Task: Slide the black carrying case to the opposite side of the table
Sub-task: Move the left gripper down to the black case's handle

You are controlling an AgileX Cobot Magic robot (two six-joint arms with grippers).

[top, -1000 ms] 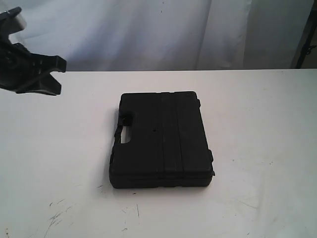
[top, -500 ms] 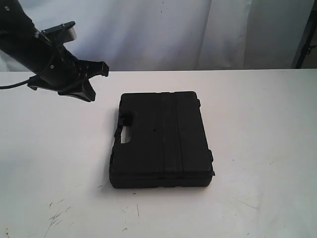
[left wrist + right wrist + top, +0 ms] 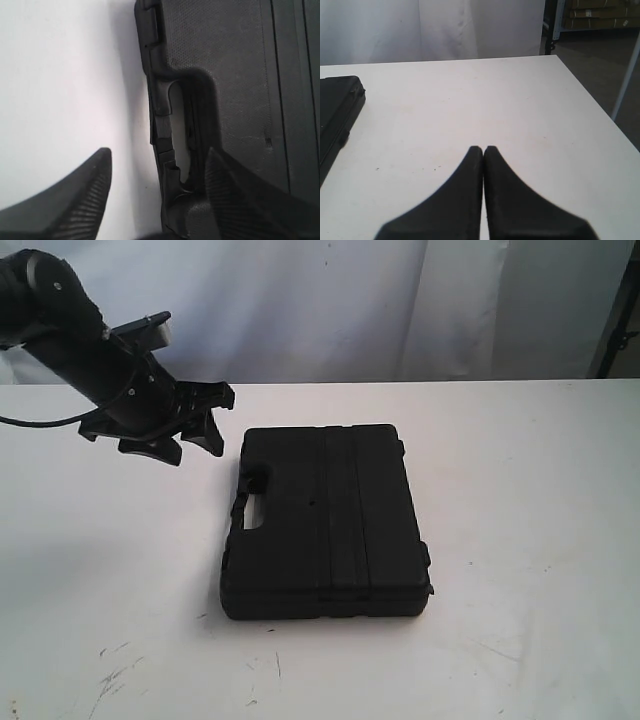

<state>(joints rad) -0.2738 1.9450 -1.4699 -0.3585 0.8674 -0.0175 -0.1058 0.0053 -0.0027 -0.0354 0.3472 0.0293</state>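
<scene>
While the black carrying case [image 3: 325,520] lies flat near the middle of the white table [image 3: 520,490], the left gripper [image 3: 213,420] hangs by its handle side.

In the exterior view that gripper is partly open just beside the case's far left corner, and it's hard to tell if it touches. The handle cutout [image 3: 252,518] faces the left arm. In the left wrist view the two ribbed fingers [image 3: 75,200] straddle the case's handle edge, one over bare table [image 3: 60,75] and the other over the textured lid [image 3: 240,75]. In the right wrist view the right gripper [image 3: 483,149] is pinched fully closed on nothing, over bare tabletop, with just a corner of the case [image 3: 337,100] showing, well apart from it.
</scene>
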